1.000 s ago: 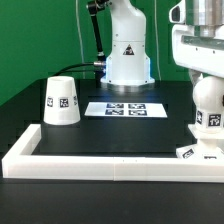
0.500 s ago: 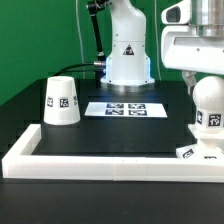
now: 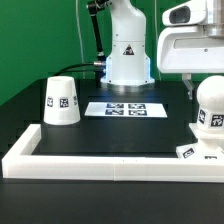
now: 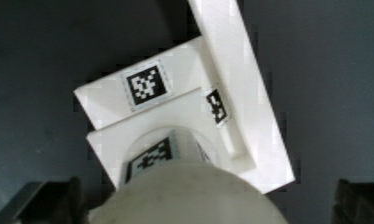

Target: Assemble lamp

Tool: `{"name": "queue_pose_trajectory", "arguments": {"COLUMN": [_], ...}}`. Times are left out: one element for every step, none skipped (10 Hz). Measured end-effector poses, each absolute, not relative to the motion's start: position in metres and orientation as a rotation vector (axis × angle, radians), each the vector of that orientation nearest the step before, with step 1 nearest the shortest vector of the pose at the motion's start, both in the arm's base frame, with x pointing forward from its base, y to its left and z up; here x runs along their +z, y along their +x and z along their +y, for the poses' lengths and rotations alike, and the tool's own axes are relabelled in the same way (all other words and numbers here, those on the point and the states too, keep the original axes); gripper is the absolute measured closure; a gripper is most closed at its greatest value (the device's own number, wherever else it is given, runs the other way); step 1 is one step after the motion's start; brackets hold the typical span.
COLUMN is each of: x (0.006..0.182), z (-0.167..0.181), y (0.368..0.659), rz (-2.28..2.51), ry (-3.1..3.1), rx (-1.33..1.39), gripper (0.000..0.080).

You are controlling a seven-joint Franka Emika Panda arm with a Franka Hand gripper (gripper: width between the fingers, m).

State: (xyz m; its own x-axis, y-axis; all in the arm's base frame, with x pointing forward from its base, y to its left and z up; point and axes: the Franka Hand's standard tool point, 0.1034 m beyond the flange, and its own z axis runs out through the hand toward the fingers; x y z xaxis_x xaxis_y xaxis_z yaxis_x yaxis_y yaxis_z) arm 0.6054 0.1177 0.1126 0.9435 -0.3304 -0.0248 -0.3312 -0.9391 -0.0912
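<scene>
White ball-like bulb (image 3: 211, 104) with a square tag, standing on flat base (image 3: 192, 151) — gripper (image 4: 205, 205) spread apart, holding nothing.

The arm (image 3: 192, 48) points straight down, its fingers (image 4: 47, 200) spread wide apart.

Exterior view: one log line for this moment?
tool: open, over bulb | bulb: on base | shade: apart, on table

The white rail (image 3: 100, 163) is bordering the black tabletop (image 3: 110, 135), running close by the bulb that is below the fingers (image 4: 49, 200). The marker board (image 3: 125, 108) is lying flat, well apart from them, toward the exterior view's left.
</scene>
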Motion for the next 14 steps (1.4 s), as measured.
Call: {"name": "queue_pose_trajectory", "arguments": {"x": [0.1126, 0.1126, 0.1125, 0.1125, 0.1127, 0.113, 0.1132, 0.1133, 0.1132, 0.1132, 0.1128, 0.1125, 0.1122, 0.1123], "z": [0.1169, 0.1163, 0.1157, 0.1156, 0.1146, 0.1128, 0.1113, 0.1105, 0.1101, 0.1102, 0.1094, 0.1092, 0.109, 0.1091], "y": [0.6056, 0.6057, 0.6058, 0.6058, 0.6083, 0.6096, 0.6103, 0.6106, 0.6107, 0.6107, 0.6109, 0.6112, 0.6111, 0.6112], "rz": [0.392, 0.284, 0.183, 0.138, -0.12, -0.298, -0.438, -0.611, -0.761, -0.888, -1.008, -1.094, -1.217, -1.325], "ry": [-3.022, -3.034, -3.042, -3.045, -3.068, -3.072, -3.068, -3.053, -3.032, -3.004, -2.971, -2.943, -2.899, -2.86], "rx": [0.008, 0.003, -0.002, -0.005, -0.042, -0.059, -0.065, -0.069, -0.069, -0.069, -0.066, -0.063, -0.058, -0.055], "gripper": [0.01, 0.01, 0.01, 0.01, 0.01, 0.01, 0.01, 0.01, 0.01, 0.01, 0.01, 0.01, 0.01, 0.01]}}
